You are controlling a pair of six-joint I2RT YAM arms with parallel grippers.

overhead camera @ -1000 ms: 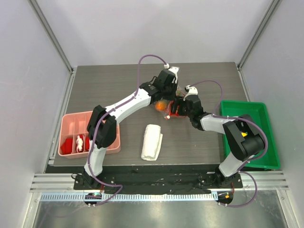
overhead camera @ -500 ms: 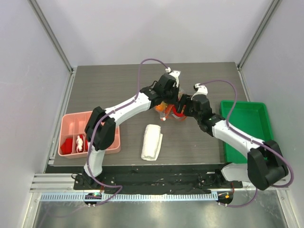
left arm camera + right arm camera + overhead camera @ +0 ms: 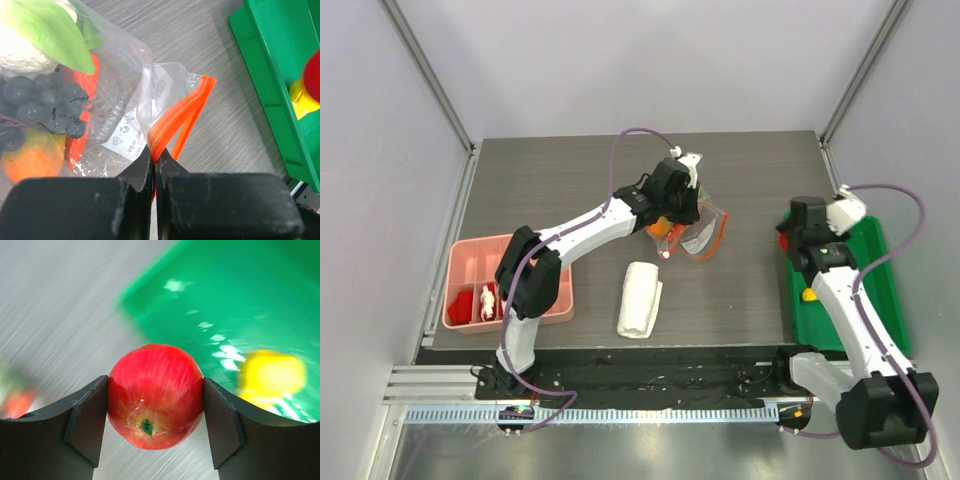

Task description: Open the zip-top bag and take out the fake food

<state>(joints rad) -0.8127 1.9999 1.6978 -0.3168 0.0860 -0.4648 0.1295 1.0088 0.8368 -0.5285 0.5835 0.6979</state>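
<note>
The clear zip-top bag [image 3: 698, 232] lies mid-table with its orange-red zip strip [image 3: 181, 116] open. My left gripper [image 3: 154, 152] is shut on the zip strip's edge; in the top view the left gripper [image 3: 686, 212] sits over the bag. Inside the bag [image 3: 107, 115] I see dark purple grapes [image 3: 47, 102], an orange fruit [image 3: 27, 162], a red piece and a green leafy piece [image 3: 47, 32]. My right gripper [image 3: 155, 395] is shut on a red apple [image 3: 155, 395], held by the green bin's left edge; in the top view the right gripper [image 3: 786, 238] shows there. A yellow fruit [image 3: 272, 374] lies in the bin.
The green bin [image 3: 865, 255] stands at the table's right edge. A folded white cloth [image 3: 640, 298] lies near the front middle. A pink compartment tray [image 3: 470, 262] with small red pieces stands at the left. Metal frame posts rise at the back corners.
My right arm has pulled away from the bag to the right, carrying the red apple to the green bin's edge. The left gripper stays shut on the bag's strip.
</note>
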